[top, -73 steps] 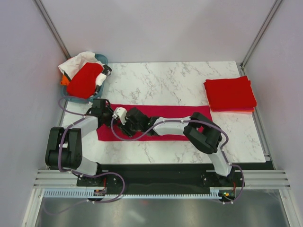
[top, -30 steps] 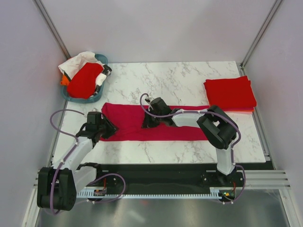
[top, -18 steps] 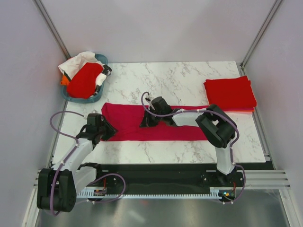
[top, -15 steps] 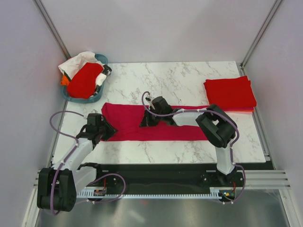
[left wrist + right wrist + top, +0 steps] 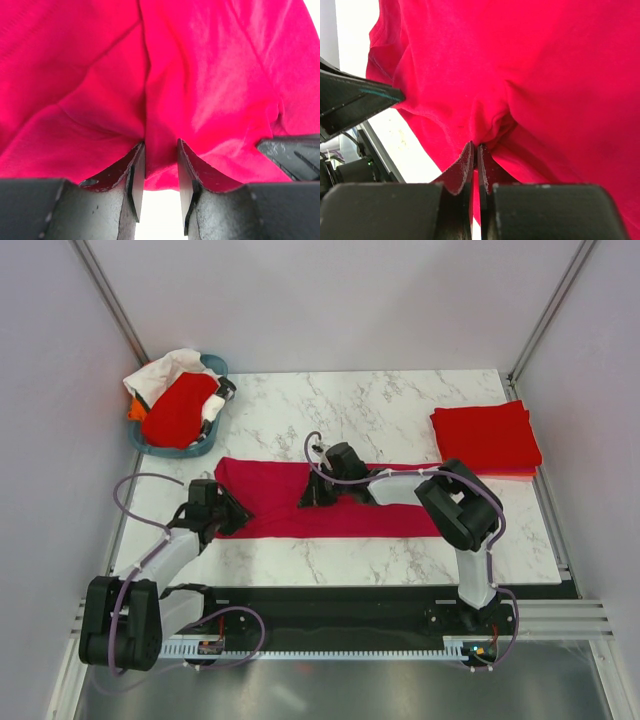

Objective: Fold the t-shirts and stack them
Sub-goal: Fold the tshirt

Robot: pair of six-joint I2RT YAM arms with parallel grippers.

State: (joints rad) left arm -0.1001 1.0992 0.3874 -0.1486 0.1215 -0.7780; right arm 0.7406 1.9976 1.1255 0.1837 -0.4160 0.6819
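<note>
A deep crimson-pink t-shirt lies as a long folded strip across the middle of the marble table. My left gripper is at the strip's near left end. In the left wrist view its jaws are parted around a fold of the shirt's edge. My right gripper is on the middle of the strip. In the right wrist view its jaws are pinched tight on a bunched fold of the shirt. A stack of folded bright red t-shirts lies at the right edge.
A teal basket at the back left holds another red t-shirt and a white cloth. Bare marble shows behind the strip and between it and the stack. The table's near edge runs just in front of the strip.
2.4 s ago both grippers were together at the strip's left end. The right gripper has moved right to the strip's middle and the left arm has drawn back. Over the last second there are only small shifts.
</note>
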